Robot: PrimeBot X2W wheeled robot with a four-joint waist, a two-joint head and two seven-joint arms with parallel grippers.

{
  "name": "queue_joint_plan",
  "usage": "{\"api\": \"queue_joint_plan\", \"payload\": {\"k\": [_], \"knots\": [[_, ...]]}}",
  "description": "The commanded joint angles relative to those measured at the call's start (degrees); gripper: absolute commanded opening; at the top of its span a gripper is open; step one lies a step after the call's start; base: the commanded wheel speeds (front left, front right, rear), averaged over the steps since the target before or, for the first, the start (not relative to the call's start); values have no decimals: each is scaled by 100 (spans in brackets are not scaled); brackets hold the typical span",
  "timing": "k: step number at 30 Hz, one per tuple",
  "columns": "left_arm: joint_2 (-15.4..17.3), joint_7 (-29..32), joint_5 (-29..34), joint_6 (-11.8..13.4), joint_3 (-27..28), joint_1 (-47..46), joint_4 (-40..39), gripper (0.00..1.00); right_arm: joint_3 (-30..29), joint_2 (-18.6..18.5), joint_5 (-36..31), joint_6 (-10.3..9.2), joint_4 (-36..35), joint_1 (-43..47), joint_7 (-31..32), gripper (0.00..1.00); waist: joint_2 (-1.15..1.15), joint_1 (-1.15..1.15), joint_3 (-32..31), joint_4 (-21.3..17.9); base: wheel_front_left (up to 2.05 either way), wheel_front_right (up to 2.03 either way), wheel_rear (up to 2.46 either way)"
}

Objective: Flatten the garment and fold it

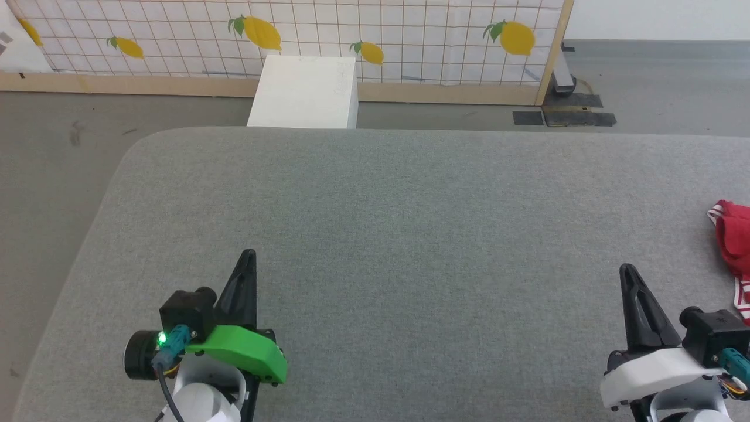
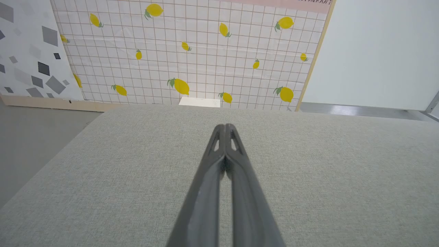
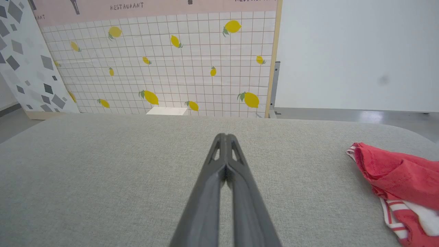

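Your left hand (image 1: 249, 255) and right hand (image 1: 627, 269) are pinched shut, empty, over the near tabletop (image 1: 410, 199): start pose, I'd say. The garment (image 1: 732, 234) lies crumpled at the right edge, near your right hand, so lead with that one.

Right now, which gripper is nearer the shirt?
Right. The right gripper is just left of the shirt, which lies slightly ahead of it. The left gripper is much farther left, beyond the right one.

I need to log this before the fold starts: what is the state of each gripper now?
Left gripper: closed, holding nothing.
Right gripper: closed, holding nothing; the garment lies apart from it.
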Motion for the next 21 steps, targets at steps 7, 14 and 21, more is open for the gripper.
{"api": "queue_joint_plan", "payload": {"k": [7, 14, 21], "knots": [[-13, 97, 123, 73, 59, 139, -119, 0, 69, 3, -62, -4, -50, -81, 90, 0, 0, 0, -11, -25, 0, 0, 0], [-15, 180, 196, 101, 91, 181, -199, 0, 117, 4, -96, -4, -63, -95, 144, 0, 0, 0, -21, -49, 0, 0, 0], [-17, 260, 267, 128, 122, 221, -277, 0, 163, 4, -129, -5, -77, -109, 196, 0, 0, 0, -31, -72, 0, 0, 0]]}}
